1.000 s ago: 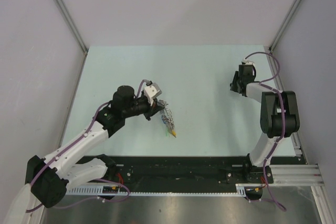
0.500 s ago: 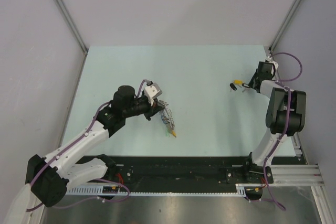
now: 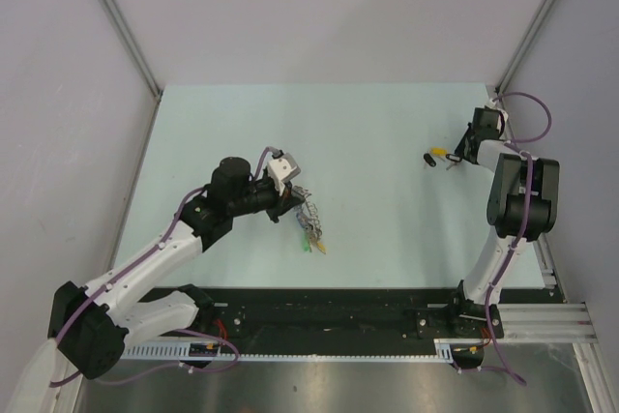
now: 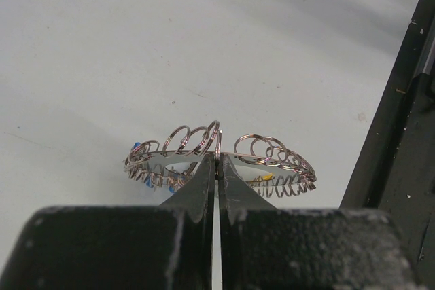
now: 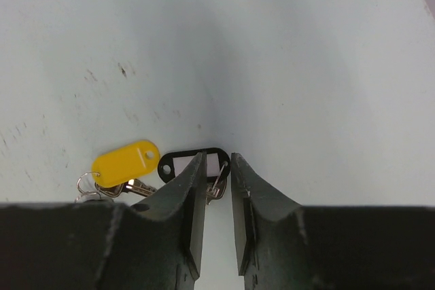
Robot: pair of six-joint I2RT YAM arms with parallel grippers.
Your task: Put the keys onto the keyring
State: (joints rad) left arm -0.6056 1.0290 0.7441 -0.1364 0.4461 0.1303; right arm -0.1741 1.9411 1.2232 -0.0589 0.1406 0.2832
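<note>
Three keys lie at the table's far right: one with a yellow tag [image 3: 440,154] [image 5: 126,163], two with black tags [image 3: 428,159] [image 5: 178,164]. My right gripper [image 3: 456,160] [image 5: 217,161] hovers low over them. Its jaws stand a narrow gap apart, astride one black tag's right end and its small silver key [image 5: 219,188]. The keyring [image 3: 309,221] [image 4: 279,162], a wire wreath of small rings with blue and yellow tags, is near the table's middle left. My left gripper [image 3: 293,202] [image 4: 217,158] is shut on its near rim and lets it hang down.
The black base rail [image 3: 338,307] [image 4: 401,134] runs along the table's near edge, close to the keyring. Grey walls and slanted metal posts [image 3: 121,21] close in the table [image 3: 368,132] on the left, right and back. The right arm's cable [image 3: 532,108] loops near the right wall.
The right wrist has swung back toward the right wall, uncovering the three tagged keys, and its jaws have narrowed. The left gripper has stayed in place with the keyring.
</note>
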